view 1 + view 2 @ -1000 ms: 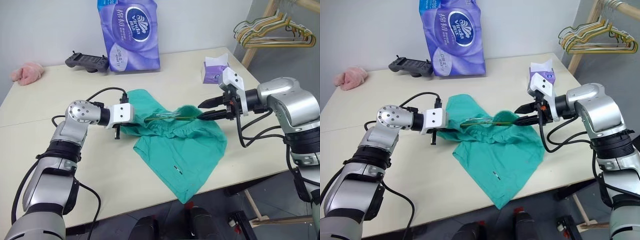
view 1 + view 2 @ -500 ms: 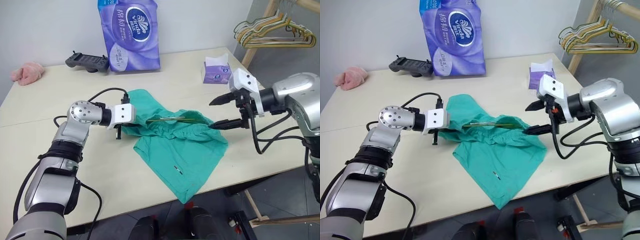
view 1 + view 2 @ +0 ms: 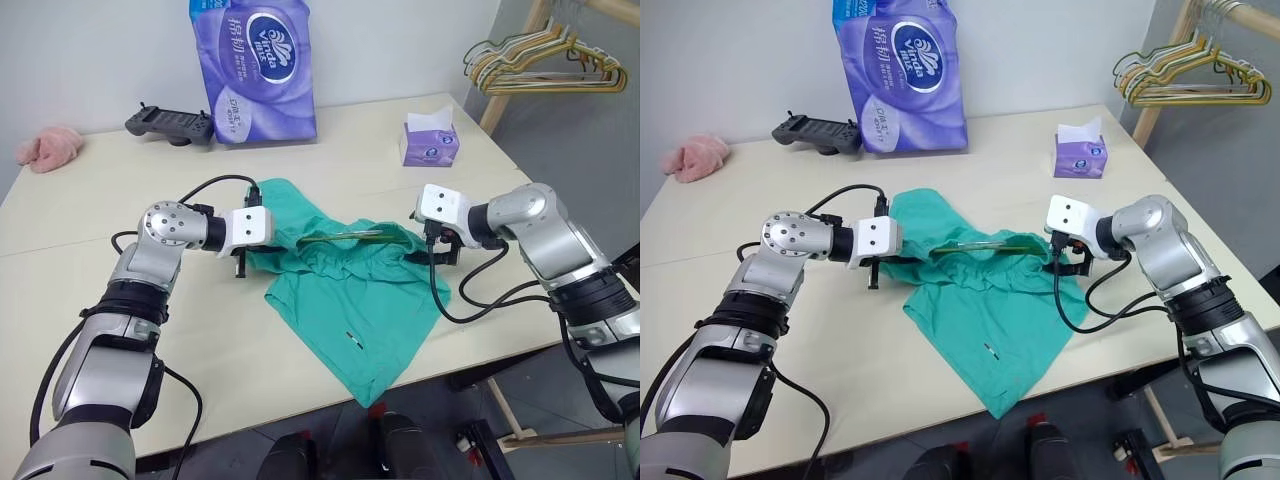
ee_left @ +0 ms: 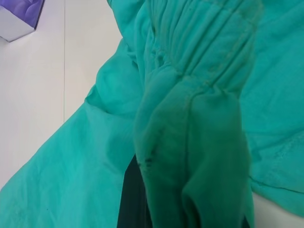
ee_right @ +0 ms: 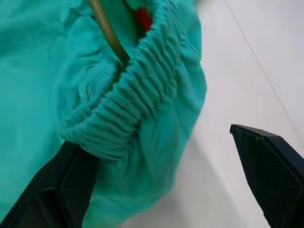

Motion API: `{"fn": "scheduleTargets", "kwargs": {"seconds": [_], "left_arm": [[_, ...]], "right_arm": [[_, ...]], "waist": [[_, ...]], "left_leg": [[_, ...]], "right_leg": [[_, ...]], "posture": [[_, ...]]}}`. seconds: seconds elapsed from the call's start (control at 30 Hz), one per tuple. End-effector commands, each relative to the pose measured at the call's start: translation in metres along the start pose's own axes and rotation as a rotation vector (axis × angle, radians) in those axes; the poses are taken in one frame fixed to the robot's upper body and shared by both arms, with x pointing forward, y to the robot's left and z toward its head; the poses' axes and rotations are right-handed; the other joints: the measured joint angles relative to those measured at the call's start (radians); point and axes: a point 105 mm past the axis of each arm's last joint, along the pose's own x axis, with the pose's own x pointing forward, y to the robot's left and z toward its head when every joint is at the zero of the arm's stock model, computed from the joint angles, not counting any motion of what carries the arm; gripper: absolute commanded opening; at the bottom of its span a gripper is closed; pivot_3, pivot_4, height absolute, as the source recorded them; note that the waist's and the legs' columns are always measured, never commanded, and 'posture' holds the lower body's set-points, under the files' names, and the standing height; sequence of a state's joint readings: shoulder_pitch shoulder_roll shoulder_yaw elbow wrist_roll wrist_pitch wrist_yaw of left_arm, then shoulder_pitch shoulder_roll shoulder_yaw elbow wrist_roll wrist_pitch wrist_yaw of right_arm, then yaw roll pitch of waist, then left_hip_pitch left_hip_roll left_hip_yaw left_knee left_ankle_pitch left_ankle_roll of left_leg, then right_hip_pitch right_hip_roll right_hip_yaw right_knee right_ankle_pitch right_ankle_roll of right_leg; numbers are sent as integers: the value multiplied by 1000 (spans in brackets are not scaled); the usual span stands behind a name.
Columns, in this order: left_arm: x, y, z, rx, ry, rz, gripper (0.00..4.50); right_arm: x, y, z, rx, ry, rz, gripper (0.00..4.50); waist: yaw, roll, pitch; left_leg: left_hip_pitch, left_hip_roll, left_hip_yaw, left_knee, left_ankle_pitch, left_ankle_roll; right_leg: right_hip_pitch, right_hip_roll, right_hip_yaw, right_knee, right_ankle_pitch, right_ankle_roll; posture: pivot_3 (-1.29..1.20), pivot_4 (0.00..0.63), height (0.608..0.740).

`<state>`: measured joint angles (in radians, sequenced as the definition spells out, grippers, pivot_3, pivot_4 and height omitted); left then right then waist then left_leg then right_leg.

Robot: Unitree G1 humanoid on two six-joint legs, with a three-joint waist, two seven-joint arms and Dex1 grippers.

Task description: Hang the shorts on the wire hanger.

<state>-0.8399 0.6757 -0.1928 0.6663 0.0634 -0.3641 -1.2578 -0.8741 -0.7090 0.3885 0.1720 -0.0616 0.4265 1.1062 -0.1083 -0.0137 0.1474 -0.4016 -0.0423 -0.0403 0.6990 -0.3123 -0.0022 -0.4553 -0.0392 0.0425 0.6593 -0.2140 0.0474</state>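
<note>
Now the right gripper (image 5: 166,185), jaws wide apart, has dropped to the shorts' (image 3: 350,300) waistband by the wire hanger (image 3: 345,236), likely to re-grip; the left gripper (image 3: 243,262) stays clamped on the shorts.

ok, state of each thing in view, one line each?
shorts: crumpled on the table, waistband lifted, one leg over the edge
wire hanger: partly inside the waistband
left gripper: shut on shorts
right gripper: fingers open, at the waistband end
tissue box: upright, tissue sticking out
spare hangers: hanging on the rack

wire hanger (image 3: 345,236) mostly hidden inside shorts (image 3: 350,300), left hand (image 3: 243,263) fingertips perhaps buried
</note>
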Motion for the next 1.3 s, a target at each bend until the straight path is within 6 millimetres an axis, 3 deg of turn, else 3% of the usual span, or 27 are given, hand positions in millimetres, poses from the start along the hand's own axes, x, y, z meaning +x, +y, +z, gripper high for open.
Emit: {"fn": "scheduleTargets", "kwargs": {"seconds": [0.03, 0.43, 0.9, 1.23, 1.3], "left_arm": [[-7, 9, 11, 44, -23, 36, 196], [-7, 8, 13, 39, -29, 42, 196], [-12, 9, 13, 31, -23, 60, 196], [-13, 10, 14, 26, -25, 70, 196], [-13, 10, 14, 26, -25, 70, 196]], "right_arm": [[1, -5, 14, -44, -37, -24, 4492], [12, -5, 25, -65, -75, 3, 4492], [21, -13, 22, -249, -18, -45, 30], [18, -16, 22, -232, -21, -46, 30], [12, -15, 24, -195, -36, -8, 608]], "waist": [[-2, 0, 0], [-3, 0, 0], [-3, 0, 0], [-2, 0, 0], [-2, 0, 0]], "left_leg": [[0, 0, 0, 0, 0, 0], [0, 0, 0, 0, 0, 0], [0, 0, 0, 0, 0, 0], [0, 0, 0, 0, 0, 0], [0, 0, 0, 0, 0, 0]], "right_leg": [[0, 0, 0, 0, 0, 0], [0, 0, 0, 0, 0, 0], [0, 0, 0, 1, 0, 0], [0, 0, 0, 1, 0, 0], [0, 0, 0, 1, 0, 0]], "posture": [[-115, 118, 740], [-110, 120, 740], [-83, 125, 740], [-81, 127, 740], [-81, 127, 740]]}}
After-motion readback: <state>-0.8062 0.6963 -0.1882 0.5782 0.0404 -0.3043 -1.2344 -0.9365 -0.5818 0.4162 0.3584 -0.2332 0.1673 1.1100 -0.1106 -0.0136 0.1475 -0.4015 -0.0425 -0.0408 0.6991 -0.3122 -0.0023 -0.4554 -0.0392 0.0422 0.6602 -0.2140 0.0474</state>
